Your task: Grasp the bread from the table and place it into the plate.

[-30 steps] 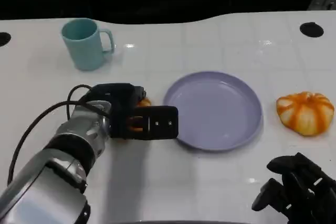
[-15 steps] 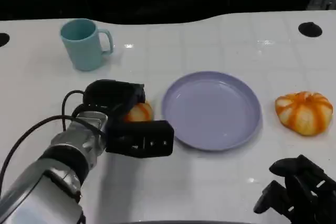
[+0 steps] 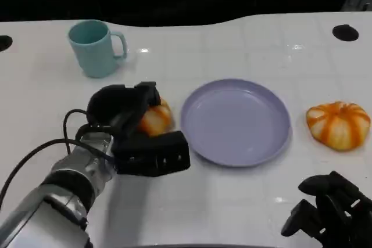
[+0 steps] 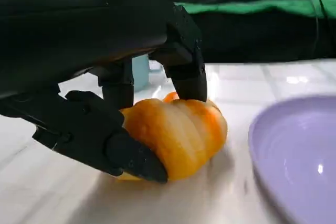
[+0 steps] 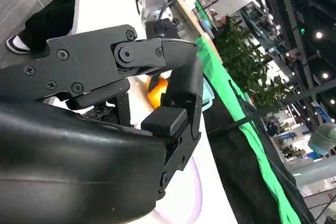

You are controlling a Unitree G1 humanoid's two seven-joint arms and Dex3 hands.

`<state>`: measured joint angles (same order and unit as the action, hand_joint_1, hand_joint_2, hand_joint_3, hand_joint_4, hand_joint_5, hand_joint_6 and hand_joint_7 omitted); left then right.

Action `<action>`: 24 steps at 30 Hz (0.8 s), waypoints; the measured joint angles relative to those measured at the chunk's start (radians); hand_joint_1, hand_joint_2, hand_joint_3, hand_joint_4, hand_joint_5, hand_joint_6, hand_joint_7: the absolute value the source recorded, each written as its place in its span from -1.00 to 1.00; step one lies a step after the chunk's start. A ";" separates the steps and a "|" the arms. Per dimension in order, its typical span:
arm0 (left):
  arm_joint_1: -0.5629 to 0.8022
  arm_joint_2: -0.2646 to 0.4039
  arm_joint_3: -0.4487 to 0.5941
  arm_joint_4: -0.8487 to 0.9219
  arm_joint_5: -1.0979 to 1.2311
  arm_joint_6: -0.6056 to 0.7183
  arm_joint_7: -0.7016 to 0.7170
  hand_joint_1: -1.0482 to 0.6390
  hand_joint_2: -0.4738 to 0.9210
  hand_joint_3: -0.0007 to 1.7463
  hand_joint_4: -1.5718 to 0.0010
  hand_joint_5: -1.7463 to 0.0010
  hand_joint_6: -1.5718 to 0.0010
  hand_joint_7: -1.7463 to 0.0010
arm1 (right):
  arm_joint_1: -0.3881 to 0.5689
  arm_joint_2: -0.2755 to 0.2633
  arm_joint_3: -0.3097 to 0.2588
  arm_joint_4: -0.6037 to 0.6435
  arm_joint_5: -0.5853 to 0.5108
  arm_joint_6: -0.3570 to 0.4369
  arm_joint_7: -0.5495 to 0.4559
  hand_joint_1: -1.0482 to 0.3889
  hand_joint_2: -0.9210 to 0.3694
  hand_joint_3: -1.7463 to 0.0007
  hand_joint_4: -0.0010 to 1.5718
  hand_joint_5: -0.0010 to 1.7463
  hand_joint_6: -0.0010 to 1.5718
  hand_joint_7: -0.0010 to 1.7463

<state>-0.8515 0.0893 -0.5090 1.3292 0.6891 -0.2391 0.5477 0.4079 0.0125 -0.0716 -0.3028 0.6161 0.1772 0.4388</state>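
Note:
A round orange-and-white bread (image 3: 156, 117) lies just left of the lilac plate (image 3: 238, 123). My left hand (image 3: 136, 129) grips it, thumb on the near side and fingers (image 4: 181, 51) on the far side. In the left wrist view the bread (image 4: 178, 135) sits at or barely above the tabletop, with the plate rim (image 4: 299, 156) close beside it. My right hand (image 3: 325, 210) stays low at the table's near right, fingers curled on nothing. The right wrist view shows that hand (image 5: 131, 103) with a bit of the orange bread (image 5: 157, 90) beyond it.
A second orange striped bread (image 3: 338, 125) lies right of the plate. A teal mug (image 3: 93, 47) stands at the back left, behind my left hand. Black round holes (image 3: 345, 32) mark the far table corners.
My left hand has drawn back a little and turned, so the bread that it covered now shows between thumb and fingers. The right hand has not moved.

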 measured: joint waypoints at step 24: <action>-0.099 -0.024 0.055 -0.051 -0.030 -0.164 0.131 0.10 0.31 0.27 -0.23 -1.00 0.04 -1.00 | -0.004 0.000 0.000 0.009 -0.001 0.000 0.000 -0.29 -1.00 0.69 -0.26 0.74 -0.15 0.15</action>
<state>-0.9506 0.0651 -0.4536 1.2784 0.6595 -0.4030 0.6791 0.4037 0.0125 -0.0720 -0.2939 0.6150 0.1768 0.4391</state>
